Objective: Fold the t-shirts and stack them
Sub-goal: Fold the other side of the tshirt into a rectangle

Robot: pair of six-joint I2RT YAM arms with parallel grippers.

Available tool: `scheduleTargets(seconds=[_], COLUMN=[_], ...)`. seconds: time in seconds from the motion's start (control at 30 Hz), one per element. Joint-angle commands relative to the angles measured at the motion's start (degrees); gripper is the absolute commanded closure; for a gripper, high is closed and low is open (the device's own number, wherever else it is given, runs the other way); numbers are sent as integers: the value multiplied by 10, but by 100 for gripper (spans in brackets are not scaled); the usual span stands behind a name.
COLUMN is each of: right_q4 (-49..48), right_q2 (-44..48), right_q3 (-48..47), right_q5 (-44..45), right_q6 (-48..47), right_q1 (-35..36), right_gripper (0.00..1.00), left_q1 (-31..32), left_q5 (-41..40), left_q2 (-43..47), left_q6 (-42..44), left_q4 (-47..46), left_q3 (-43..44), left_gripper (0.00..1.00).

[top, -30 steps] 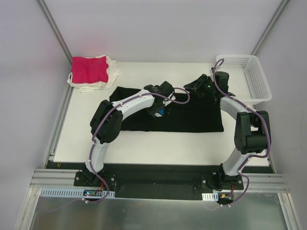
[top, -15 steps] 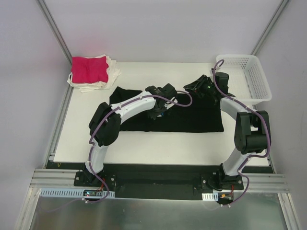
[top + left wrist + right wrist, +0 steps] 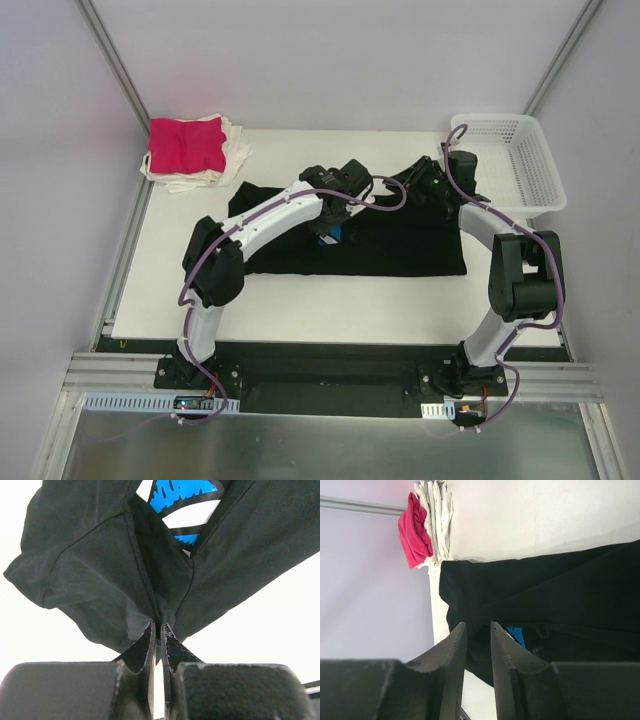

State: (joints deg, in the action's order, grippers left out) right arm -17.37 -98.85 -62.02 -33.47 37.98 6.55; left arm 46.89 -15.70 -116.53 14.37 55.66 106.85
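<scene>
Left pincer (image 3: 159,625), lower centre of its wrist view, is pinching only a thin fold of the black t-shirt (image 3: 90,565), so the hanging cloth is likely risking a slip-out; right pincer (image 3: 476,626) is standing narrow, its hold impossible to tell.

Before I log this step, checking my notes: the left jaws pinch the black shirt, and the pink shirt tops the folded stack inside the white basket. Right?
Not the basket: the top external view shows the pink shirt topping the folded stack on the table's far left corner. The left jaws do pinch the black shirt.
</scene>
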Motion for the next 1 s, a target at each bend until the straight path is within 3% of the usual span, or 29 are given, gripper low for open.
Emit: scheduleTargets(seconds=[0.0, 0.17, 0.2, 0.3, 0.33, 0.4, 0.43, 0.47, 0.63, 0.73, 0.97], right_q4=[-23, -25, -24, -23, -24, -25, -24, -25, -25, -25, -21], right_q2=[24, 33, 37, 46, 49, 52, 55, 56, 52, 43, -43], right_q3=[3, 8, 8, 12, 13, 15, 16, 16, 15, 8, -42], right_q5=[-6, -9, -8, -10, -10, -8, -5, -5, 0, 3, 10], right_q6=[2, 2, 2, 1, 2, 2, 3, 2, -4, -12, -19], right_q1=[-4, -7, -7, -14, -17, -20, -21, -22, -21, -18, 43], right_gripper=[72, 72, 72, 72, 72, 71, 71, 71, 72, 80, 85], left_q1=[5, 6, 6, 6, 6, 6, 6, 6, -3, -35, -115], left_q5=[7, 43, 58, 87, 98, 101, 95, 91, 45, 2, -28], left_q2=[10, -24, -27, -34, -31, -28, -25, -23, 2, 17, 31], left_q6=[17, -4, -6, -14, -15, -18, -18, -18, -32, -71, -255], left_q4=[38, 35, 34, 32, 30, 23, 20, 11, -38, -95, -237], left_q3=[24, 3, -2, -8, -9, -19, -22, -28, -38, -35, -61], left_gripper=[100, 100, 93, 70, 49, 23, 5, 1, 1, 1, 1])
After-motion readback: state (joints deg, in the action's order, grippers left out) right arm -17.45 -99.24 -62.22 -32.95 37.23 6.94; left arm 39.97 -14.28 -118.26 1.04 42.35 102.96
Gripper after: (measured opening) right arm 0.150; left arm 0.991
